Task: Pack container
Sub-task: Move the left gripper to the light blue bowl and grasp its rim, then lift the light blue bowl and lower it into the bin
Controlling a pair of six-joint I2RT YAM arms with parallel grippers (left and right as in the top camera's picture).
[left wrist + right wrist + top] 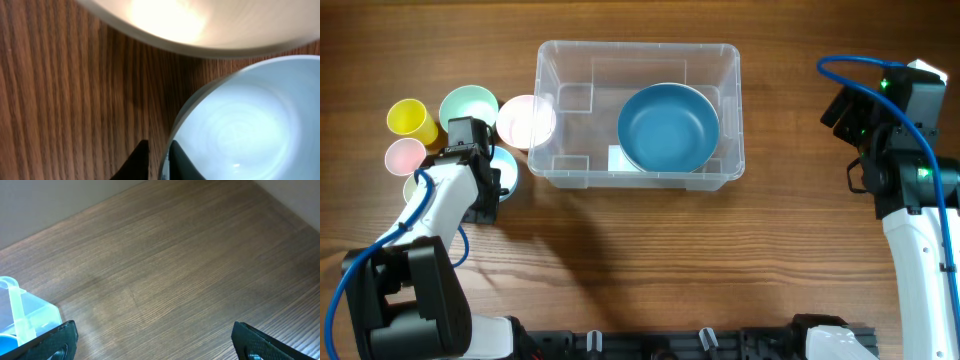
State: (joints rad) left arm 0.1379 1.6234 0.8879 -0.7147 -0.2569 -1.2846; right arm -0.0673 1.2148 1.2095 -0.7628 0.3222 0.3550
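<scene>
The container (638, 46), a large clear plastic tub, stands at the table's middle with a dark blue bowl (668, 127) inside it. Its corner (22, 312) shows at the left of the right wrist view. My left gripper (490, 182) is left of the tub, shut on the rim of a pale blue bowl (508, 170). In the left wrist view, the left gripper (159, 150) has one finger outside the pale blue bowl (250, 120) and one inside. My right gripper (155, 342) hangs open over bare wood at the far right, holding nothing.
Left of the tub are a pinkish-white bowl (526, 120), a mint green bowl (468, 106), a yellow cup (410, 120) and a pink cup (405, 156). The pinkish-white bowl (200, 25) sits just beyond the held bowl.
</scene>
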